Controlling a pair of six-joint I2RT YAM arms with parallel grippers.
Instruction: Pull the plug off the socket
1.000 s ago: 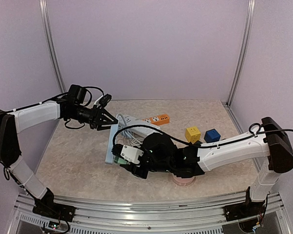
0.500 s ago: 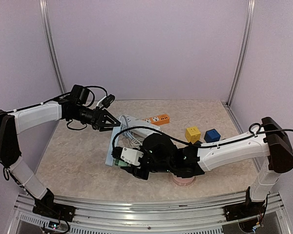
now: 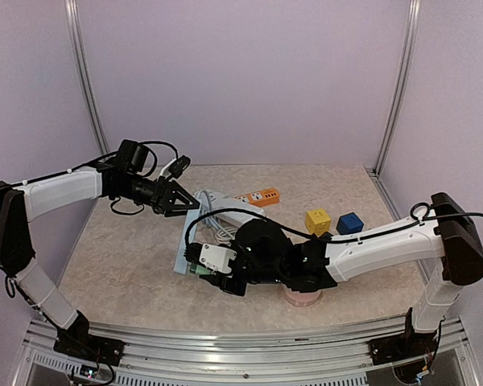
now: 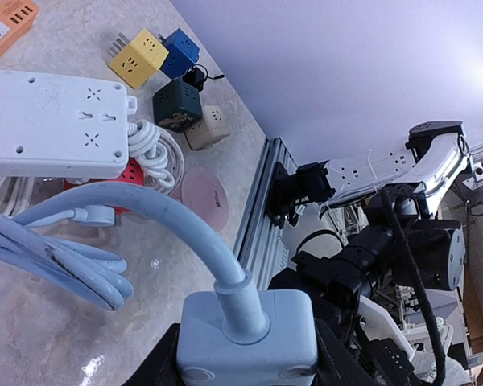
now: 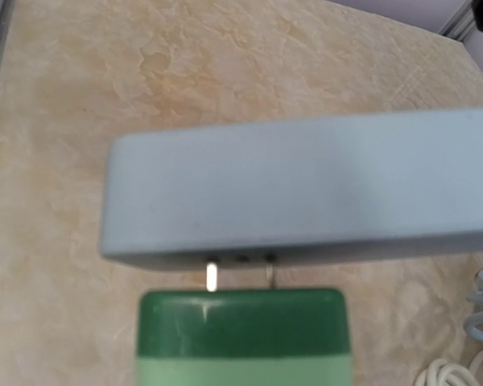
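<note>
Left gripper [image 3: 179,207]: clamped on the cord end of the pale blue power strip [image 4: 249,338], its cord leaving toward 10 o'clock.
Right gripper [image 3: 200,267]: clamped on the green plug [image 5: 241,334].
Green plug: sat at the 6 o'clock edge of the pale blue power strip [image 5: 306,189], prongs [image 5: 212,276] partly bared.

You've got a smooth, marble-patterned tabletop [image 5: 80,104] with a faint sheen. The socket strip [image 5: 306,189] is matt pale-blue plastic. The green plug [image 5: 241,330] is matt plastic with shiny metal prongs [image 5: 212,276]. The strip's pale-blue cable [image 4: 145,209] looks smooth.
</note>
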